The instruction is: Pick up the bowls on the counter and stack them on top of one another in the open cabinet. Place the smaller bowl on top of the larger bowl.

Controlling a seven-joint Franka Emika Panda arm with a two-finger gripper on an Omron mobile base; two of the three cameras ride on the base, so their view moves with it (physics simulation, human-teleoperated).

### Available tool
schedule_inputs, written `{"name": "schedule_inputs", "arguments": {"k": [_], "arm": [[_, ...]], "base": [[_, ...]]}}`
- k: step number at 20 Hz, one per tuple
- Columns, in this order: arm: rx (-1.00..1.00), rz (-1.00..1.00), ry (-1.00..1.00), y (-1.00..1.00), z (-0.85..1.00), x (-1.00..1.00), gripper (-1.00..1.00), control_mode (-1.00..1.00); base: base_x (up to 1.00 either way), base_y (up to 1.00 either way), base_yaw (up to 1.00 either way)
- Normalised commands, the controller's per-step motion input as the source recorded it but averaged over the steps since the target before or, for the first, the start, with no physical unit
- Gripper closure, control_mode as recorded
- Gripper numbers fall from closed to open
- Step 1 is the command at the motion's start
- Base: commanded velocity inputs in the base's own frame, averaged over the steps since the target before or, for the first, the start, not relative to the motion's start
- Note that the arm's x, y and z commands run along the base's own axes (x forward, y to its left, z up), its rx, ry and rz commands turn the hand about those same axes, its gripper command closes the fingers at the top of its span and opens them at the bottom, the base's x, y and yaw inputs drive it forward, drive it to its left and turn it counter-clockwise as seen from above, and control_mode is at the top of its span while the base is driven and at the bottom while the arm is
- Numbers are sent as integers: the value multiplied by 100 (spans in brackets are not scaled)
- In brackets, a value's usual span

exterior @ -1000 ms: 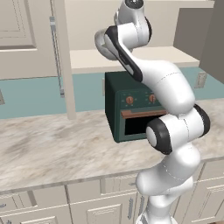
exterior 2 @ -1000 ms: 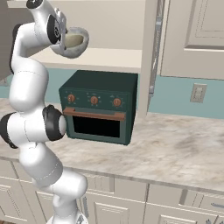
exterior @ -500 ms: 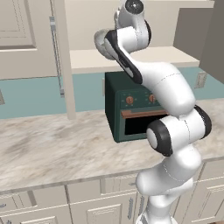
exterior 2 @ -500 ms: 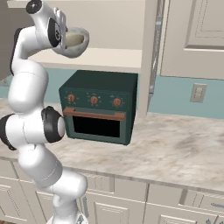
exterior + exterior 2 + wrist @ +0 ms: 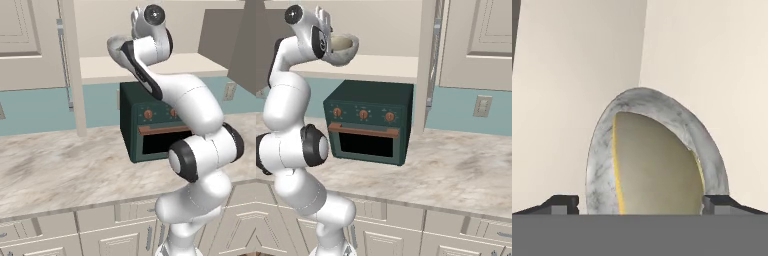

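In the open cabinet [image 5: 381, 67] the larger bowl [image 5: 601, 150], grey-white marbled, rests on the pale shelf. The smaller bowl [image 5: 657, 170], yellowish-tan, sits nested inside it. In the right base view the larger bowl [image 5: 345, 56] stands at the shelf's left end with the smaller bowl [image 5: 342, 43] showing in its mouth. My gripper [image 5: 641, 205] is open, its fingertips [image 5: 561, 203] wide apart on either side of the stack and the hand touching it. In the right base view my gripper [image 5: 328, 30] hangs just left of the bowls. The arm hides part of the bowls in the left base view.
A dark green oven [image 5: 368, 122] stands on the counter [image 5: 456, 165] under the shelf, with the arm's elbow close in front of it. Cream panelled doors [image 5: 481, 40] flank the compartment, and a metal handle [image 5: 61, 30] runs down beside the open cabinet [image 5: 100, 67].
The hand has shifted only slightly near the bowls. The stacked bowls have tipped back towards upright and the jaws stay open.
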Motion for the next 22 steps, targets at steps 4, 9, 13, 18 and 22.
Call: {"name": "schedule_inputs", "arguments": {"k": [4,9,13,18,22], "arm": [[0,0,-12,0,26,-4,-100,-100],[0,0,-10,0,35,-10,-100,-100],[0,0,-7,0,41,-11,-100,-100],[0,0,-8,0,38,-10,-100,-100],[0,0,-9,0,40,-14,-100,-100]], "base": [[0,0,0],[0,0,0],[0,0,0],[0,0,0],[0,0,0]]}}
